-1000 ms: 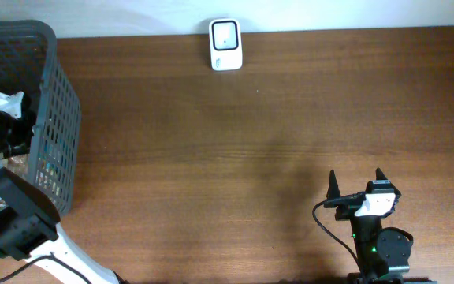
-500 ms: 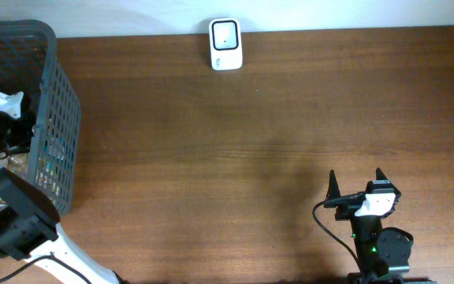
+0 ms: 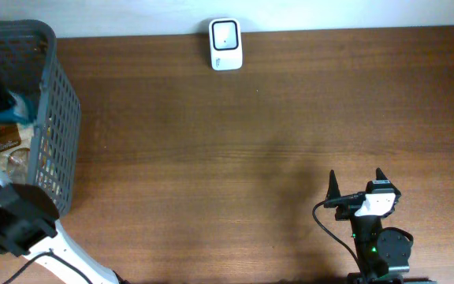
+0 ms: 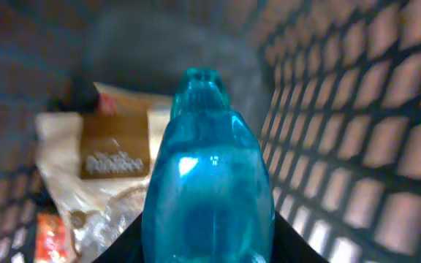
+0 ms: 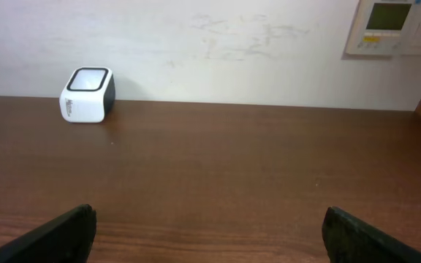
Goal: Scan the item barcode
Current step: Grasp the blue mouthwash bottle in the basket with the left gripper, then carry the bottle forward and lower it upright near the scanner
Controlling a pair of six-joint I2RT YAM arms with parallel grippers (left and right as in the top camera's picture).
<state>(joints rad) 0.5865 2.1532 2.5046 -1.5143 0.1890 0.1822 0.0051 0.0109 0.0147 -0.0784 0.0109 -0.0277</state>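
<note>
L pincer (image 4: 207, 250) grips blue bottle (image 4: 209, 168) in basket (image 4: 357, 109) (R pincer (image 5: 218, 234) wide).

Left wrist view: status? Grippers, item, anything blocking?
Left gripper shut on blue bottle, inside basket. Right gripper open, empty. Scanner at far edge; basket wall between bottle and scanner.

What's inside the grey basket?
A blue bottle in the left gripper, above a bag with a brown label and an orange packet. The bottle hides whatever lies beneath.
</note>
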